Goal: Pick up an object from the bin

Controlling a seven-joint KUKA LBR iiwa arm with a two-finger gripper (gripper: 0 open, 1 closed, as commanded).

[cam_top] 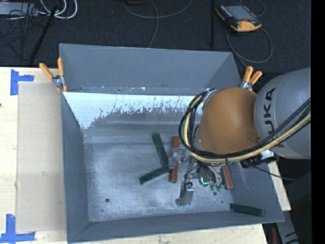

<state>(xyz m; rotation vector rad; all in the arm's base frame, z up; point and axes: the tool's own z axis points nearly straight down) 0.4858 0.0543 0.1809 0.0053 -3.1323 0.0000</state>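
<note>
While the arm (287, 111) reaches into the grey bin (127, 85) from the right, its orange-brown wrist cover (226, 123) hangs over the right half of the floor. The jaws point down beneath it, low over bare floor near the front wall. Whether they stand wide or narrow cannot be told from this angle, and the pick is judged not yet made. Nearest to them, just up and to the left, lies a short red-brown bar (174, 174). Its side appears to touch the end of a dark green bar (154, 176) that lies aslant toward the bin's middle. A second green bar (161, 149) and another red-brown piece (175, 142) lie further back. A third red-brown bar (227, 178) sits under the cables on the right, and one more green bar (247, 209) rests well apart on the front right slope. The step in hand is the choice and approach. It would go best with one bar singled out — the near red-brown one is the likeliest. The jaws should be turned to close across its short width, centred along its length and brought straight down. The green neighbour should stay outside the closing path — a grip that catches both could twist the bar or let it slip on the lift.
</note>
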